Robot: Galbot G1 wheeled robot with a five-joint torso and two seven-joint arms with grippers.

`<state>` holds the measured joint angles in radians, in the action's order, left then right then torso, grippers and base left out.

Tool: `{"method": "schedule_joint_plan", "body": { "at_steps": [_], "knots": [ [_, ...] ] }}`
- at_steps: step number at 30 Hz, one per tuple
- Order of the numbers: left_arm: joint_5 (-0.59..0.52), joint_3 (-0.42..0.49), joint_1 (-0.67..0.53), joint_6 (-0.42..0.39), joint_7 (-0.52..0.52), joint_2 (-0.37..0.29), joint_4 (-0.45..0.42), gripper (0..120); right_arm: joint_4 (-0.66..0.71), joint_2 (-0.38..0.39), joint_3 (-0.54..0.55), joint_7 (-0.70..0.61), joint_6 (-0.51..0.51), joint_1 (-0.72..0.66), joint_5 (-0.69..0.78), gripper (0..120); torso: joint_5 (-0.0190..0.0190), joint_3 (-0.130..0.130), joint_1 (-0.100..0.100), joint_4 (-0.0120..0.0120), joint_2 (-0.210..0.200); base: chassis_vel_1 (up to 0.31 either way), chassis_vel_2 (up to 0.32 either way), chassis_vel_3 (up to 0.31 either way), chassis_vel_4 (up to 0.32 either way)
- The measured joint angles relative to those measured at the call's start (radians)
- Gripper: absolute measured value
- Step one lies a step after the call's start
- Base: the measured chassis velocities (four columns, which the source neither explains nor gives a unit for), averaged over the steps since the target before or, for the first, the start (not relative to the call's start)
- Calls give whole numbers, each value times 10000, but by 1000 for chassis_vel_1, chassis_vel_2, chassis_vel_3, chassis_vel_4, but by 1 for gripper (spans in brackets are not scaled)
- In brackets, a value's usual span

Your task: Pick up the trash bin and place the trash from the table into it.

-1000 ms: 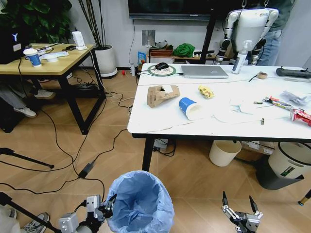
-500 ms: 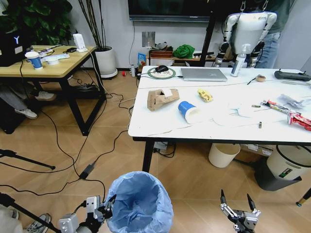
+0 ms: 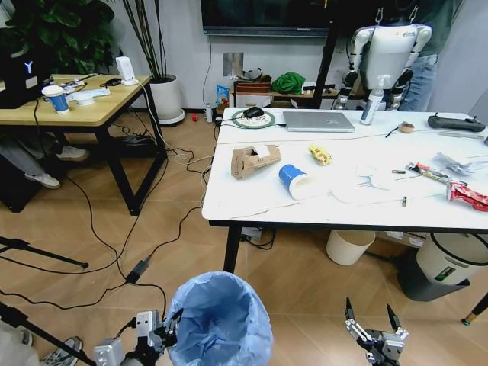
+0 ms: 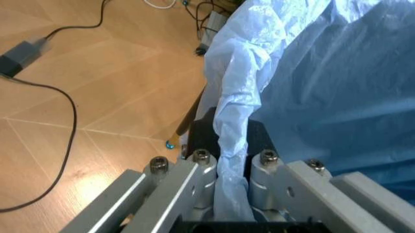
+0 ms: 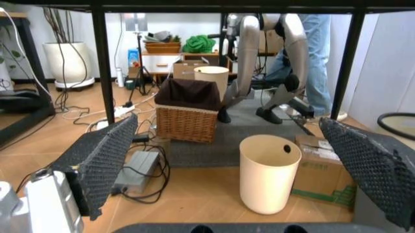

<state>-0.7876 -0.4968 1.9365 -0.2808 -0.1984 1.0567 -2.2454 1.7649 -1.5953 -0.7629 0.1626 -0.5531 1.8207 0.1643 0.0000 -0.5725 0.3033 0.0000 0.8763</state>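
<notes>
While the left hand (image 3: 169, 326) pinches its bag, the trash bin's (image 3: 221, 320) base is cut off.

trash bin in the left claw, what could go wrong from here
The left claw pinches only the crinkled bag fold at the trash bin rim, so the liner might slip or tear. The paper cup lies on its side on the table and may roll when touched.
</notes>
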Motion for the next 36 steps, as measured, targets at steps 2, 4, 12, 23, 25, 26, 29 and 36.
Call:
{"method": "schedule_joint_plan", "body": {
  "at_steps": [2, 4, 12, 23, 25, 26, 29, 36],
  "knots": [
    [-7, 0, -31, 0, -9, 9, 0, 2, 32, 22, -25, -10, 46, -34, 22, 100, 0, -90, 65, 0, 153, 0, 0, 0, 0],
    [-8, 0, -36, 0, -12, 16, 0, 2, 35, 21, -26, -11, 54, -47, 22, 100, 1, -117, 84, 0, 197, 0, 0, 0, 0],
    [29, 35, -48, -7, -44, 92, -12, 2, 102, -57, 50, -62, 140, -107, 22, 100, 0, -334, 248, 0, 578, 0, 0, 0, 0],
    [55, 55, -53, -14, -41, 108, -45, 2, 218, -15, 44, -64, 161, -61, 22, 100, 0, -643, 484, 0, 1125, 0, 0, 0, 0],
    [61, 57, -61, -14, -37, 117, -26, 2, 226, -16, 43, -64, 161, -54, 22, 100, 0, -674, 510, 0, 1181, 0, 0, 0, 0],
    [65, 57, -62, -14, -35, 121, -12, 2, 230, -17, 41, -64, 161, -49, 19, 100, 0, -697, 530, 0, 1225, 0, 0, 0, 0],
    [75, 54, -52, -14, -8, 120, -13, 2, 237, -18, 34, -64, 161, -33, 11, 100, 0, -785, 603, 0, 1389, 0, 0, 0, 0],
    [117, 55, -29, 7, 10, 78, 0, 2, 320, -17, -28, -65, 142, 12, 10, 100, 0, -983, 751, 0, 1736, 0, 0, 0, 0]
  ]
}}
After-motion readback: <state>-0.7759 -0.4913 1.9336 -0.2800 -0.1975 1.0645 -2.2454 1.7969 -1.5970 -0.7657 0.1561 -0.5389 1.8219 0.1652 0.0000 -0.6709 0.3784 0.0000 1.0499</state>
